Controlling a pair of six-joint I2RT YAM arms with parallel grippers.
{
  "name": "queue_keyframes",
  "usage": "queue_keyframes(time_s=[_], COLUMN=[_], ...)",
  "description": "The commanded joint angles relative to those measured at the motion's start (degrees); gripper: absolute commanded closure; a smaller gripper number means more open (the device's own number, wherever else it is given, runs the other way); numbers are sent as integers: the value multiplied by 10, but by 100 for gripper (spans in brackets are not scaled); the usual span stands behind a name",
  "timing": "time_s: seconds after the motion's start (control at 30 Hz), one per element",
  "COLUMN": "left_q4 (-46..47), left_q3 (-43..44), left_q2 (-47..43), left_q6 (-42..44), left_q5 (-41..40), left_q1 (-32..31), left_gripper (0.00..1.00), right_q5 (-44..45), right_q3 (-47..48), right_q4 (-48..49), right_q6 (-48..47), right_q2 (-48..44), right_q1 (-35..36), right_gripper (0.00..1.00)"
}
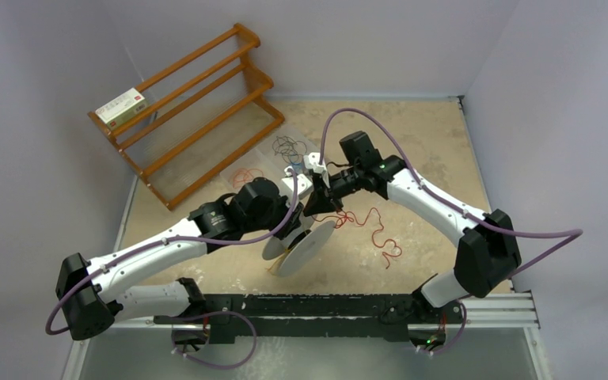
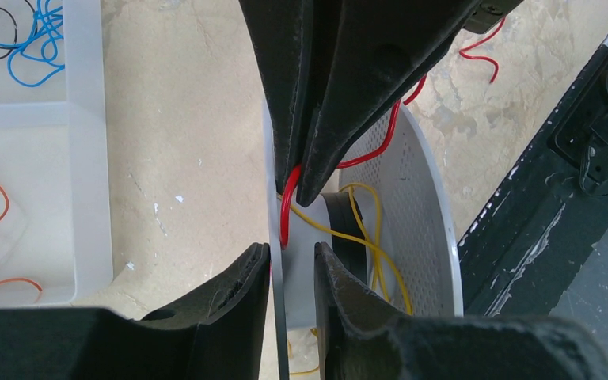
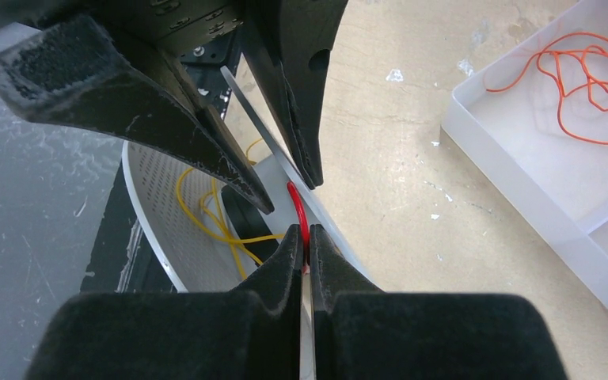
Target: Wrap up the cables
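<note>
Above the beige surface, my right jaws are closed tight on the red cable at the spool, my left jaws straddle its flange, hold unclear, so winding tension could tug the spool loose.

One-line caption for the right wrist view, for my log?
The right pincer pinches the red cable at the spool flange straddled by the left pincer.

A wooden rack stands far left, a small box on top; a clear tray lies right of it.
</note>
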Motion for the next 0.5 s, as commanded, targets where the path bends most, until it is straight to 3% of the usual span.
queue_keyframes(time_s=[0.0,0.47], left_q4=[29,49], left_q3=[0,-9], left_q2=[-4,-19], left_q6=[0,-11], left_q5=[13,14], left_q1=[7,16], left_gripper=[74,74], right_q5=[-19,-48], right_q3=[29,1], right_q4=[-15,13], right_q6=[-10,1], right_q2=[10,1], right_q1=[16,26], right_gripper=[100,100])
